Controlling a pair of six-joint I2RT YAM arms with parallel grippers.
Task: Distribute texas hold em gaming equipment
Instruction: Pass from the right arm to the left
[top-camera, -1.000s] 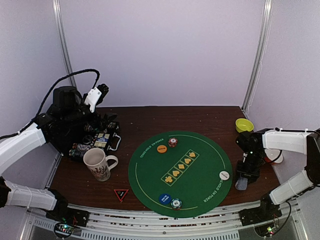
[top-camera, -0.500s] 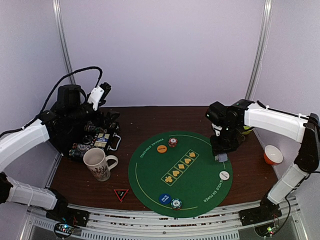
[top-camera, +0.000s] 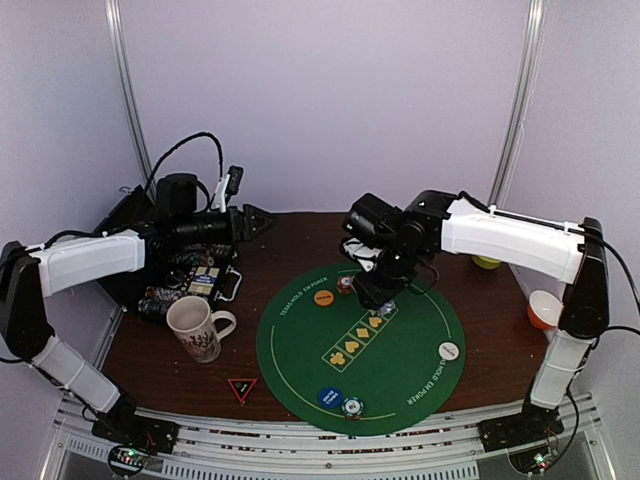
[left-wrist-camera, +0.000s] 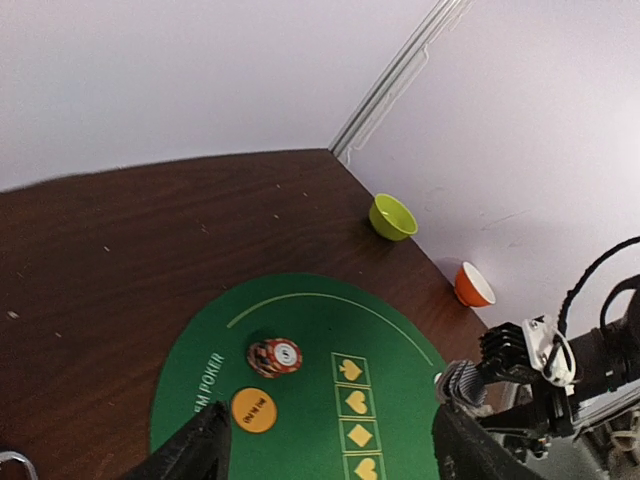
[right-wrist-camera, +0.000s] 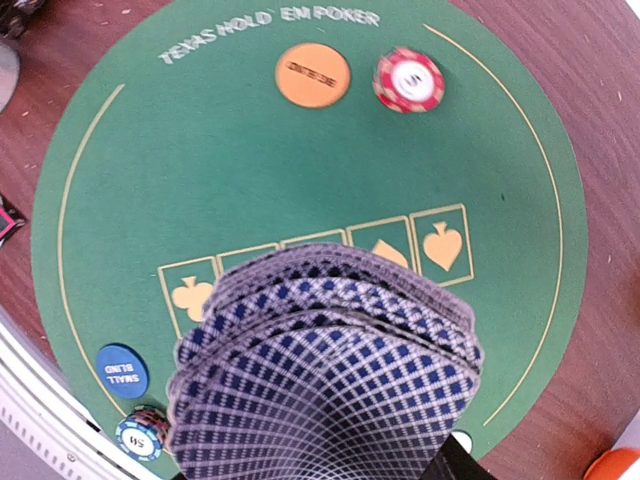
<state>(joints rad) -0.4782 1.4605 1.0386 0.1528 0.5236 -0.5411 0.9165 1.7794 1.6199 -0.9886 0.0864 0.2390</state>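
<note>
So the right claw (top-camera: 376, 288) is clamped on a fan of cards (right-wrist-camera: 325, 370), backs up. The fan hides its fingers. It hangs over the mat (right-wrist-camera: 200, 180), right above the suit boxes (right-wrist-camera: 441, 240); my guess is that holding them flat makes it easy to drop one onto a box. The left claw (left-wrist-camera: 330, 455) is spread apart and empty, off over the back of the table (left-wrist-camera: 120, 240), out of the way. The red chips (right-wrist-camera: 408, 80) and orange button (right-wrist-camera: 312, 75) sit at the far rim, the blue button (right-wrist-camera: 122, 370) and teal chips (right-wrist-camera: 140, 435) at the near one. It's brown wood with pale walls (top-camera: 320, 100), and a yellow bowl (left-wrist-camera: 392, 216) and orange bowl (left-wrist-camera: 473, 285) on the right.
</note>
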